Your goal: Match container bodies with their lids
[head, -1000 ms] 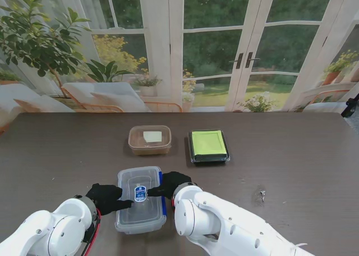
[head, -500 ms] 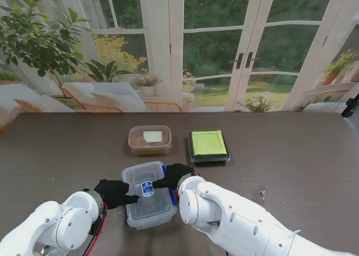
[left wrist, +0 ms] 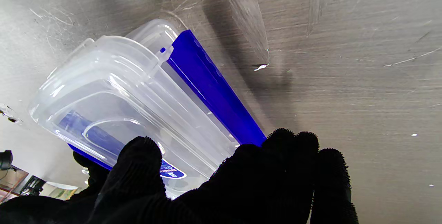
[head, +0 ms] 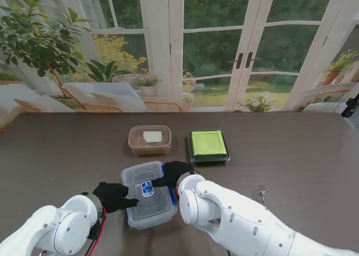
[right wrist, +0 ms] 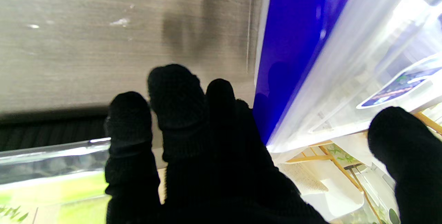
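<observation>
both hands, left hand (head: 114, 195) and right hand (head: 174, 173), are pinching the clear box (head: 148, 193) by its sides, lid seating step; next calling for pressing blue clips (left wrist: 214, 89) down.

Left hand (head: 114, 195), right hand (head: 174, 173) clasped inward

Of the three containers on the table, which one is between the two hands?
The clear container with blue clips, nearest to me. The brown container and the green-lidded container sit farther away, untouched.
</observation>
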